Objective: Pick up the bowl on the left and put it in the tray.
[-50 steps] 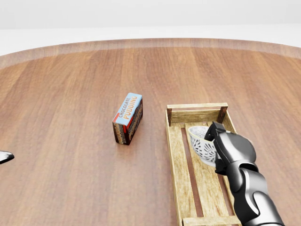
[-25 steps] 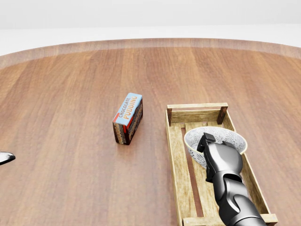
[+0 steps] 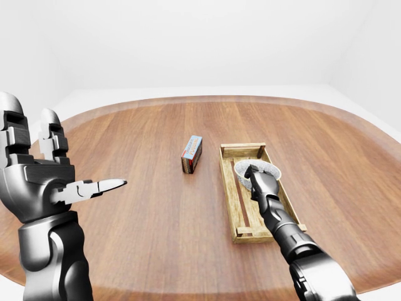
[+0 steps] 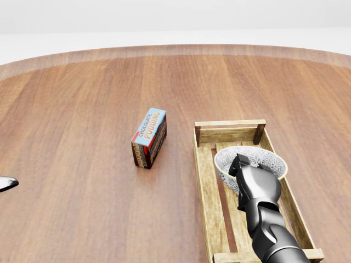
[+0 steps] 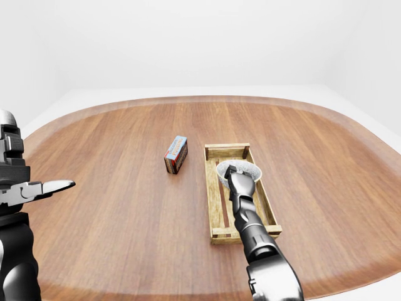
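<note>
bowl (image 4: pixel 266 157) is still tilted inside the tray (image 4: pixel 202 181), toward its top end in the head view, so the placing is not done yet. my right hand (image 4: pixel 256 183) is covering its near rim — gripping or loose, i cannot tell. my left hand (image 3: pixel 37 182) is hovering spread open at the left, out of the way.

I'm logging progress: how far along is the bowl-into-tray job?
Nearly done: the bowl is inside the tray but still tilted. In hand: the right robot hand rests at the bowl's lower rim in the head view; whether it grips, I cannot tell. Remaining: setting the bowl down flat, letting go and pulling clear. The left robot hand is raised, open, holding nothing.
</note>
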`<state>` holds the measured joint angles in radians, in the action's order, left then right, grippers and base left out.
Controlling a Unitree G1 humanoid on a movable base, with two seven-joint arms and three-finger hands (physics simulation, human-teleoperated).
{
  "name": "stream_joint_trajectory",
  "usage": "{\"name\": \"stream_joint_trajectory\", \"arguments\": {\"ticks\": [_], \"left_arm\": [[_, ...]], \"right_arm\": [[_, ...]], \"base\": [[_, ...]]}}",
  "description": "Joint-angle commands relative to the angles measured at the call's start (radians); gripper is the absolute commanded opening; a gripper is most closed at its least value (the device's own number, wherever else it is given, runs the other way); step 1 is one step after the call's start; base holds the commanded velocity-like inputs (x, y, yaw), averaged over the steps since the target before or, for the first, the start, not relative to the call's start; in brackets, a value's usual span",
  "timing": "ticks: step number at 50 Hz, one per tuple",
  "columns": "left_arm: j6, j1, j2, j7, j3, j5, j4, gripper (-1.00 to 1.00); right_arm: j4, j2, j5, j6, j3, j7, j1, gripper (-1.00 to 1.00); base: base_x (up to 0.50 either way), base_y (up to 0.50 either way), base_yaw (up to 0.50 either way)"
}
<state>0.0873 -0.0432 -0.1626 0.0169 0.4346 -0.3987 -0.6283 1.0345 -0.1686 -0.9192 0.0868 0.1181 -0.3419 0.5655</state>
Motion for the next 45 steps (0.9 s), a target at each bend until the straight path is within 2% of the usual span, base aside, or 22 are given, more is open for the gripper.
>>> {"name": "stream_joint_trajectory", "arguments": {"ticks": [1, 2, 3, 4, 16, 23, 25, 26, 30, 36, 43, 44, 45], "left_arm": [[0.0, -0.001, 0.0, -0.001, -0.002, 0.001, 0.0, 1.0], [0.0, -0.001, 0.0, -0.002, -0.002, 0.001, 0.0, 1.0], [0.0, 0.023, 0.019, 0.021, -0.017, 0.024, 0.034, 1.0], [0.0, 0.007, 0.006, 0.004, -0.008, 0.009, 0.005, 1.0], [0.0, 0.001, 0.001, -0.001, 0.001, -0.001, -0.01, 1.0], [0.0, 0.002, 0.004, -0.001, -0.007, 0.004, -0.004, 1.0], [0.0, 0.002, 0.004, -0.001, -0.007, 0.004, -0.004, 1.0], [0.0, 0.006, 0.006, 0.0, -0.01, 0.006, -0.01, 1.0], [0.0, 0.006, 0.008, 0.002, -0.013, 0.011, -0.009, 1.0], [0.0, 0.003, 0.007, 0.005, -0.012, 0.013, 0.0, 1.0], [0.0, 0.003, 0.007, 0.005, -0.012, 0.013, 0.0, 1.0], [0.0, 0.007, 0.007, 0.007, -0.006, 0.008, -0.003, 1.0], [0.0, 0.007, 0.007, 0.007, -0.006, 0.008, -0.003, 1.0]], "right_arm": [[0.088, -0.031, -0.012, 0.0, -0.056, 0.002, -0.026, -0.96], [0.088, -0.031, -0.012, 0.0, -0.056, 0.002, -0.026, -0.96], [0.081, -0.032, -0.01, 0.0, -0.058, 0.005, -0.033, 0.61], [0.072, -0.032, -0.008, 0.0, -0.059, 0.009, -0.038, 1.0], [-0.093, -0.024, -0.038, 0.0, -0.061, 0.077, -0.106, 1.0], [-0.335, -0.012, -0.093, 0.0, -0.063, 0.181, -0.212, 1.0], [-0.339, -0.011, -0.097, 0.0, -0.065, 0.184, -0.214, 1.0], [-0.459, -0.007, -0.125, 0.0, -0.057, 0.239, -0.257, 1.0], [-0.645, 0.004, -0.187, 0.0, -0.068, 0.344, -0.297, 1.0], [-0.839, 0.031, -0.28, 0.0, -0.077, 0.477, -0.312, 1.0], [-0.842, 0.039, -0.291, 0.0, -0.087, 0.482, -0.313, 1.0], [-1.077, 0.058, -0.361, 0.0, -0.045, 0.616, -0.35, 1.0], [-1.092, 0.067, -0.376, 0.0, -0.052, 0.629, -0.353, 1.0]], "base": [[0.01, 0.0, 0.0], [0.0, 0.0, 0.0], [0.0, 0.0, 0.0], [0.0, 0.0, 0.0], [0.0, 0.0, 0.0], [0.0, 0.0, 0.0], [0.0, 0.0, 0.0], [0.0, 0.0, 0.0], [0.0, 0.0, 0.0], [0.0, 0.0, 0.0], [0.0, 0.0, 0.0], [0.0, 0.0, 0.0], [0.0, 0.0, 0.0]]}}
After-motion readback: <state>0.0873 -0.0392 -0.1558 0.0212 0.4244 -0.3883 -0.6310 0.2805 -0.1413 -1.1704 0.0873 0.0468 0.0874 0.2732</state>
